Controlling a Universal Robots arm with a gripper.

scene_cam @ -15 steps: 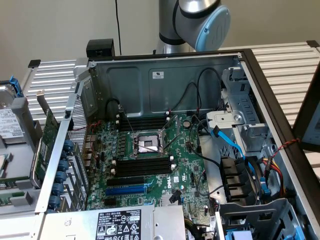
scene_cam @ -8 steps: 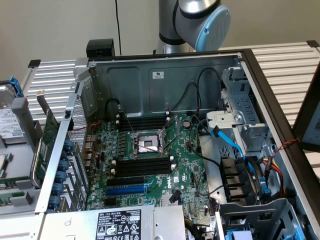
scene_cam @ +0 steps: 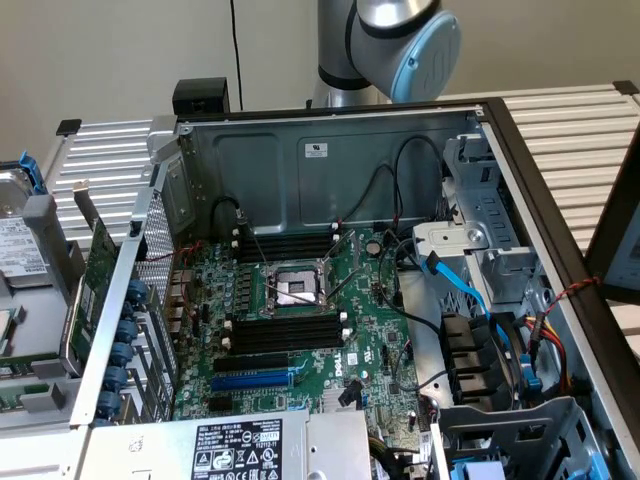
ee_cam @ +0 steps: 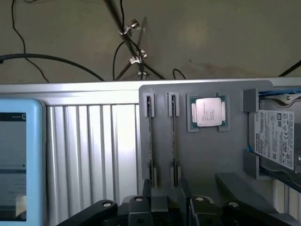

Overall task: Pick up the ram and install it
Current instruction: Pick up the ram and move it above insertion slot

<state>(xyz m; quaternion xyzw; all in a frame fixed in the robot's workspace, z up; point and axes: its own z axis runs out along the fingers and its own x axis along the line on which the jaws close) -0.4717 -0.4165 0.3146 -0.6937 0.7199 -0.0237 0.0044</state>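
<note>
Gripper: the gripper (ee_cam: 164, 200) has its fingers partly open, with nothing held between them.
Ram, position: a ram stick (ee_cam: 150, 136) stands on edge in a groove of the grey holder tray (ee_cam: 221, 155), directly ahead of the gripper. Its near end is close to the fingertips; whether they touch cannot be told.
Ram, count: two. A second ram stick (ee_cam: 173, 136) stands in the parallel groove just beside the first.
Other tray items: one processor (ee_cam: 208, 112) lies beside the second stick, and one hard drive (ee_cam: 277, 141) lies beyond it at the tray's edge.
Tray surroundings: a slatted metal table (ee_cam: 94, 150) borders the first stick's side, with a blue-framed screen (ee_cam: 21, 160) farther out.
Case: one open computer case (scene_cam: 330, 150) in the exterior view, its motherboard (scene_cam: 370, 330) exposed and the processor socket (scene_cam: 292, 288) near centre.
Memory slots: two banks of long black slots, an upper bank (scene_cam: 285, 243) at 12 o'clock of the socket and a lower bank (scene_cam: 285, 332) at 6 o'clock, both uncovered from above.
Edges and room: case walls stand at 12 and 9 o'clock of the board, blue and black cables (scene_cam: 470, 290) crowd 3 o'clock, and a power supply (scene_cam: 240, 450) sits at 6 o'clock.
Arm: the robot arm (scene_cam: 390, 40) stands at 12 o'clock, behind the case.
</note>
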